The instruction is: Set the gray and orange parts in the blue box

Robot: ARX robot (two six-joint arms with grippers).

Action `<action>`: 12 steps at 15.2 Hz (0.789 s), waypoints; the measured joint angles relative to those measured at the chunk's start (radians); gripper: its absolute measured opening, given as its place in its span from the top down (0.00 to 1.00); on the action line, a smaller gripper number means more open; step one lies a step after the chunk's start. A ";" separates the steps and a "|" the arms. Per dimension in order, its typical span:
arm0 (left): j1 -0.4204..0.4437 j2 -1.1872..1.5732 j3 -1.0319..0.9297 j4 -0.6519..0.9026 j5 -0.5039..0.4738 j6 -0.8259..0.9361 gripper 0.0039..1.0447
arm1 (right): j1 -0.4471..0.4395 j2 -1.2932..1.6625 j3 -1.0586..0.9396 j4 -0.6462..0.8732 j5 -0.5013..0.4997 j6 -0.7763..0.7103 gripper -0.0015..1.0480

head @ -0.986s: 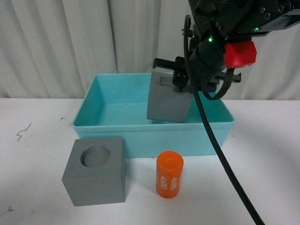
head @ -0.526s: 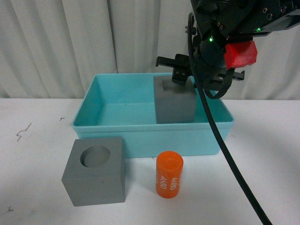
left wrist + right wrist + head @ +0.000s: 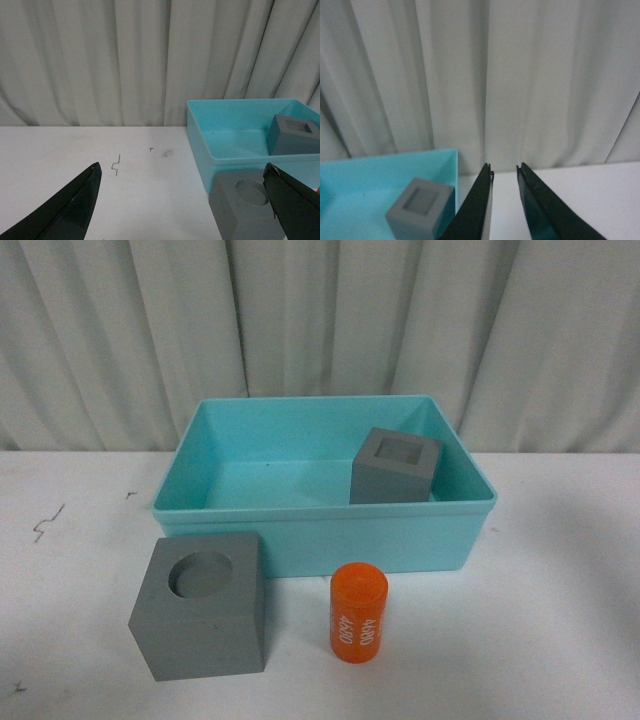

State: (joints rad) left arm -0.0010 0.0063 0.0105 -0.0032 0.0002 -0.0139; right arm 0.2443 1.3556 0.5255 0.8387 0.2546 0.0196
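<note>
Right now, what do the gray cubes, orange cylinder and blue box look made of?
Cube with the round recess and cube with the square recess: matte gray, no glare, likely printed or moulded plastic; can't tell which. Orange cylinder: smooth plastic, slight sheen on top, white printed digits. Blue box: moulded turquoise plastic, semi-gloss walls, rimmed edge.

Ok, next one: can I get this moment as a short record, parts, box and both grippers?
blue box: holds one part
gray cube with square recess: inside box, right side
gray cube with round recess: on table, in front of box
orange cylinder: upright on table, in front of box
left gripper: wide open, empty
right gripper: slightly open, empty
left to place: two parts
</note>
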 joint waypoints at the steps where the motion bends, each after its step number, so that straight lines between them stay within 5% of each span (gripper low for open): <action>1: 0.000 0.000 0.000 0.000 0.000 0.000 0.06 | -0.019 -0.033 -0.079 0.009 -0.032 -0.008 0.94; 12: 0.000 0.000 0.000 0.000 0.000 0.000 0.06 | -0.193 -0.476 -0.421 -0.080 -0.217 -0.014 0.98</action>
State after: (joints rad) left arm -0.0010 0.0063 0.0105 -0.0032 0.0002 -0.0139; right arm 0.0509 0.8791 0.1047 0.7586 0.0380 0.0051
